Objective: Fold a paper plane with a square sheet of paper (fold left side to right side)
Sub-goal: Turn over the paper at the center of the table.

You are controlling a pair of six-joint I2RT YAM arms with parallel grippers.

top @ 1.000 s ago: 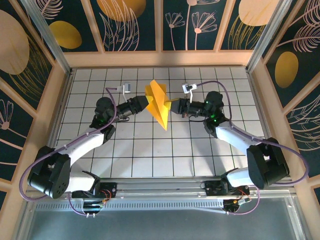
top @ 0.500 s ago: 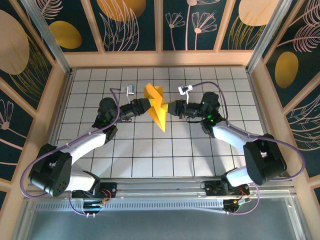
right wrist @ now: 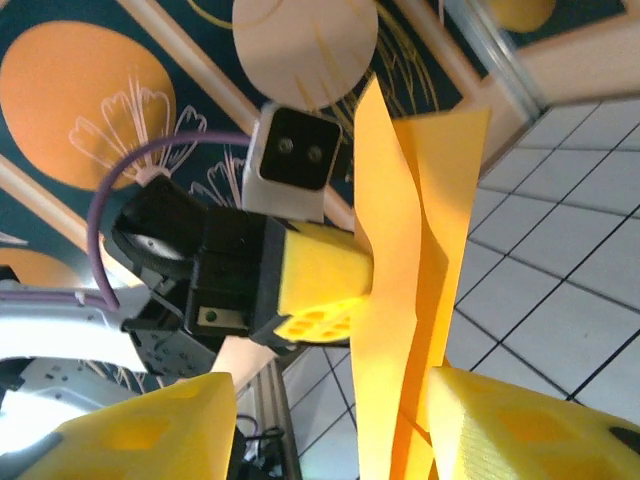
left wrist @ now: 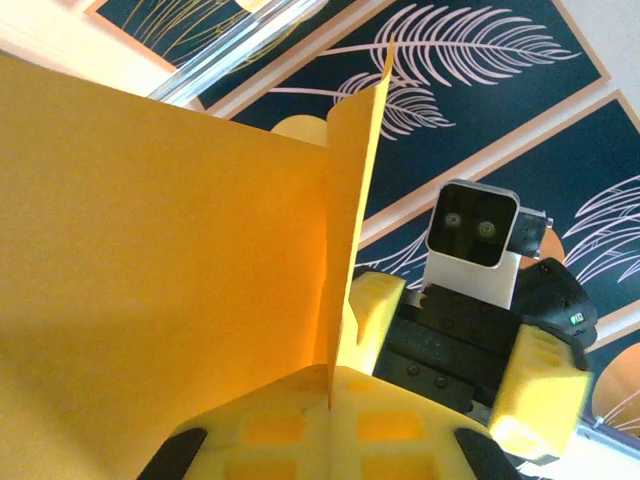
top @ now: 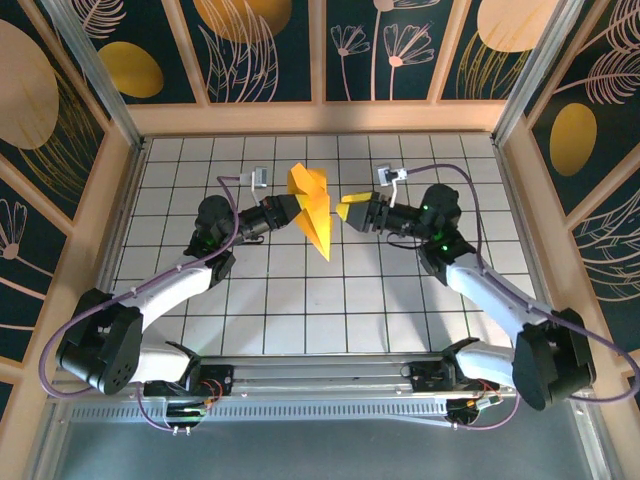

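The orange-yellow paper plane (top: 313,210), a folded pointed shape, hangs above the middle of the tiled table with its tip toward the near side. My left gripper (top: 293,207) is shut on its left edge. In the left wrist view the paper (left wrist: 150,250) rises out of the closed left gripper (left wrist: 330,385) as a broad sheet with an upright fold. My right gripper (top: 345,212) is open just right of the plane. In the right wrist view the paper (right wrist: 400,300) stands between the spread fingers of the right gripper (right wrist: 330,430), close to the right-hand finger (right wrist: 520,430). The left gripper (right wrist: 320,285) pinches it from behind.
The white grid-tiled table (top: 300,300) is ringed by a wooden frame (top: 320,118) and dark panels with yellow ovals (top: 130,68). Both arm bases sit at the near edge (top: 320,375).
My right gripper has opened and let go of the paper. My left gripper has closed on the paper's left edge and now holds it alone.
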